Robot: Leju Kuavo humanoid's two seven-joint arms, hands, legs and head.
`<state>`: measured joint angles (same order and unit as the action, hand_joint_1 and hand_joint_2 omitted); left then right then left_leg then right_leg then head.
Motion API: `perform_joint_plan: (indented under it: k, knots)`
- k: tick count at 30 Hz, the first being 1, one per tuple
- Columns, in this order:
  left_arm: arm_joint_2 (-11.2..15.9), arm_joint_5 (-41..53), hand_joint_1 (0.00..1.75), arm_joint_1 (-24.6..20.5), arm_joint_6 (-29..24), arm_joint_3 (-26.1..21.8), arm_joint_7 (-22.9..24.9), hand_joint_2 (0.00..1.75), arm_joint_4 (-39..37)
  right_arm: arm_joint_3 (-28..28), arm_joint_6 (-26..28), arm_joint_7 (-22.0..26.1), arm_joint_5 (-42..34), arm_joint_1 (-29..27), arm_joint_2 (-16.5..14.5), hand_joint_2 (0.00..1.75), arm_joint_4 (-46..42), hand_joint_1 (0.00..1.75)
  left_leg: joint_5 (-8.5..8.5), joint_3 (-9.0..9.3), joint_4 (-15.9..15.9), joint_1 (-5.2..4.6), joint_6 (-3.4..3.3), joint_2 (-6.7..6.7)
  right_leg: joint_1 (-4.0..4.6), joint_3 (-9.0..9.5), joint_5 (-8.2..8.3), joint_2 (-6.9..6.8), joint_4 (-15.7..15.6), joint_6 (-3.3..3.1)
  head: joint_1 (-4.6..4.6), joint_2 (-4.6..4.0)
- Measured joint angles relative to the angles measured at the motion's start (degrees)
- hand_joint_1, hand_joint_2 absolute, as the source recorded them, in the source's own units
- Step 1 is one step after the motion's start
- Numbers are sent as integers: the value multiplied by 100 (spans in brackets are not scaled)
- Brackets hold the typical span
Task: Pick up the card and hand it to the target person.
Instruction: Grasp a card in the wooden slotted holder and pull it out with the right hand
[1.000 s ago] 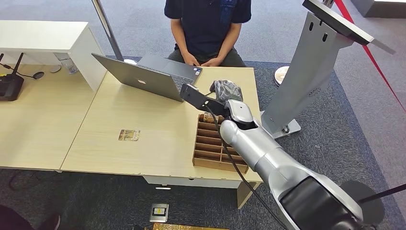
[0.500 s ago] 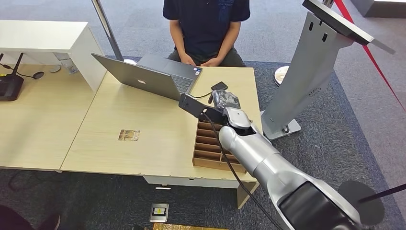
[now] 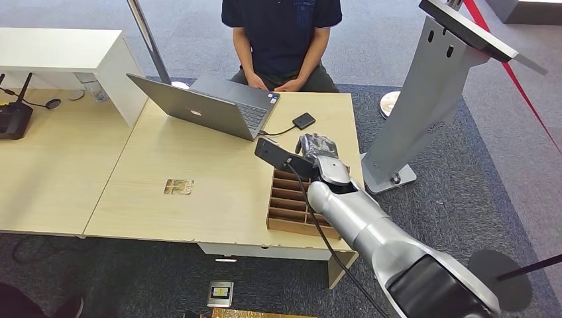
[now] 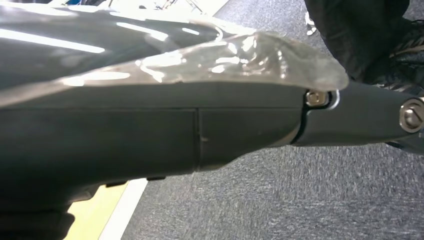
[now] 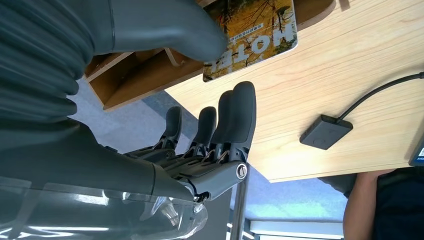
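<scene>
The card (image 5: pixel 255 35), an autumn picture printed "HOTEL", stands in the far end slot of the wooden slotted box (image 3: pixel 291 205) at the table's right side. My right hand (image 3: pixel 317 147) hovers at that end of the box. In the right wrist view its thumb (image 5: pixel 165 27) lies against the card's near edge, and its dark fingers (image 5: pixel 225 125) hang spread past the table's edge, gripping nothing. The target person (image 3: pixel 281 33) sits at the table's far side in a dark shirt, hands together. My left hand (image 4: pixel 200 130) hangs over grey carpet, seen side-on, its fingers unreadable.
An open laptop (image 3: pixel 199 106) stands at the far middle of the table, with a small black device (image 3: pixel 303 120) on a cable beside it. A small printed tile (image 3: pixel 178 187) lies mid-table. A grey stand (image 3: pixel 431 99) rises right of the table. A black router (image 3: pixel 13 119) sits far left.
My right hand has drawn back from beyond the box's far end and sunk to the end slot, uncovering the small black device. The person has shifted slightly.
</scene>
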<state>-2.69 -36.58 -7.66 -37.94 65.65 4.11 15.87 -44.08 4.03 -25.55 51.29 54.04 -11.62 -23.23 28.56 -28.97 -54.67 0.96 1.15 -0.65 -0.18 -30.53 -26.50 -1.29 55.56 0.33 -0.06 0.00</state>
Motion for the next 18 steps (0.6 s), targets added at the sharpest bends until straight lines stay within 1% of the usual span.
perform_joint_plan:
  k: [5, 9, 15, 18]
  knots:
    - [-2, -10, 0, 4, -22, 2, 6, 0, 0, -16, 36, 26, 16, -5, 3, 175, 69, 102, 0, -1, 0, 0, 0, 0, 0, 0, 0, 0, 0, 0, 0, 0]
    - [-2, -18, 0, 8, -25, 5, 12, 0, 0, -24, 40, 61, 11, -9, 4, 175, 111, 103, 0, -2, 0, 0, 0, 0, 0, -1, 0, 0, 0, 0, -1, 0]
    - [-8, -26, 0, 10, -20, 8, -26, 0, 0, -27, 103, 159, -46, -21, 3, 175, 160, 117, 0, -2, 0, 0, 0, 0, 0, -1, 0, 0, 0, 0, 0, 0]
    - [-9, -30, 0, 10, -22, 8, -35, 0, 1, -27, 142, 187, -80, -21, 2, 175, 162, 119, 0, -2, 0, 0, 0, 0, 0, -1, 0, 0, 0, 0, -1, 0]
